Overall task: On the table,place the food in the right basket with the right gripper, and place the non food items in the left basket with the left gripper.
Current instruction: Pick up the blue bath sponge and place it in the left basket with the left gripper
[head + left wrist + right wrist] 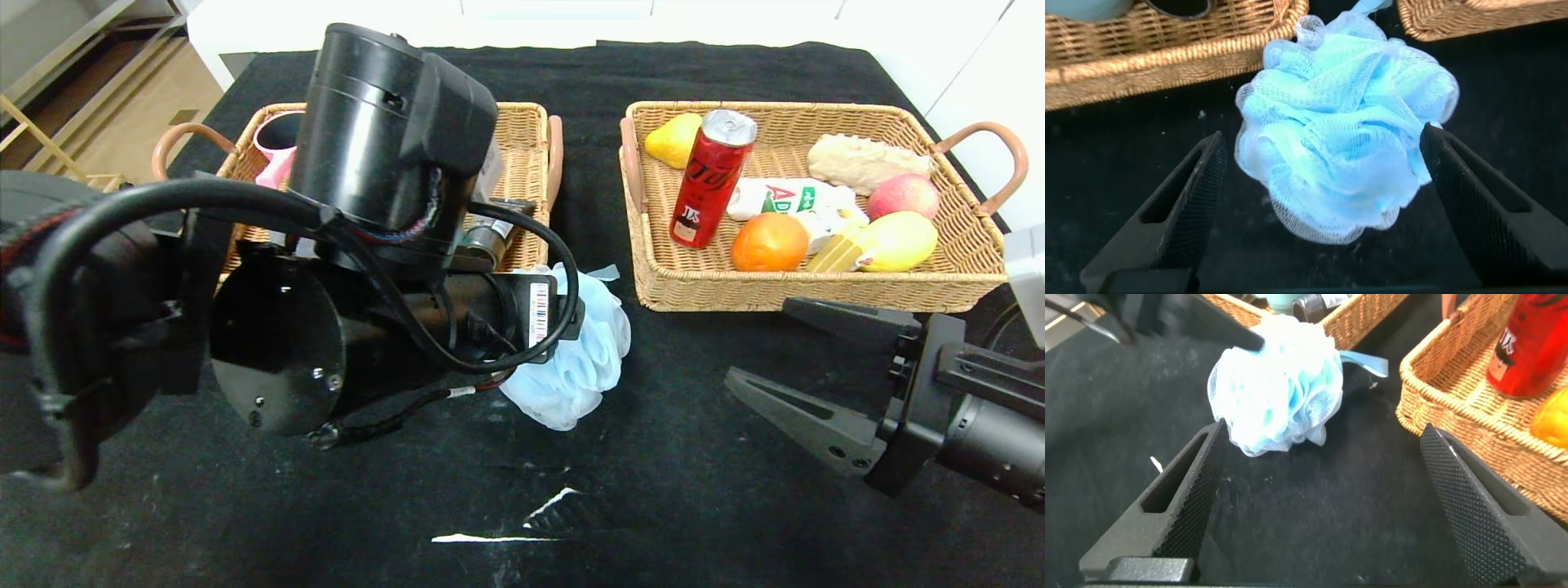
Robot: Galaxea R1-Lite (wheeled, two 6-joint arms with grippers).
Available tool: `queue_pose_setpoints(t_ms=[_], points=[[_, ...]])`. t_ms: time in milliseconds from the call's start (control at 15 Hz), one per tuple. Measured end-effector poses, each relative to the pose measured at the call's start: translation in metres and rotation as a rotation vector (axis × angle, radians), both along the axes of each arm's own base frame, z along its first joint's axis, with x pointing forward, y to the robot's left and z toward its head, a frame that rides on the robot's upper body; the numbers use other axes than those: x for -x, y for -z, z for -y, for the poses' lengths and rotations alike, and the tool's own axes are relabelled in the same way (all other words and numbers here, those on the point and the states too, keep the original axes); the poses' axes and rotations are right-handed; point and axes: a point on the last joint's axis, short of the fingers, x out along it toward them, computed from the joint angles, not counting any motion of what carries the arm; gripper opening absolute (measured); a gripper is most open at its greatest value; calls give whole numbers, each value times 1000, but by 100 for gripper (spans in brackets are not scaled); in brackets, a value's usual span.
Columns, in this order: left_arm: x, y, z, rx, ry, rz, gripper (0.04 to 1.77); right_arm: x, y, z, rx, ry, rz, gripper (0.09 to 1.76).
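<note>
A light-blue mesh bath sponge lies on the black tablecloth between the two baskets, just in front of the left basket. My left gripper is open, and the sponge sits between its two fingers; one finger is at the sponge's edge. In the head view the left arm hides the gripper. My right gripper is open and empty, low in front of the right basket. The right wrist view shows the sponge beyond its own open jaws.
The right basket holds a red can, an orange, an apple, yellow fruits, bread and a white packet. The left basket holds a pink cup and a bottle. White scuffs mark the cloth.
</note>
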Motion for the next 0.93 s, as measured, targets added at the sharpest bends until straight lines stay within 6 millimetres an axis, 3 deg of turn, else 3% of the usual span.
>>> queue_pose_setpoints(t_ms=[467, 933], points=[[-24, 23, 29, 23, -63, 1, 172, 1, -5, 4, -11, 15, 17, 171], [-34, 47, 39, -16, -69, -43, 172, 1, -5, 5, -13, 19, 19, 171]])
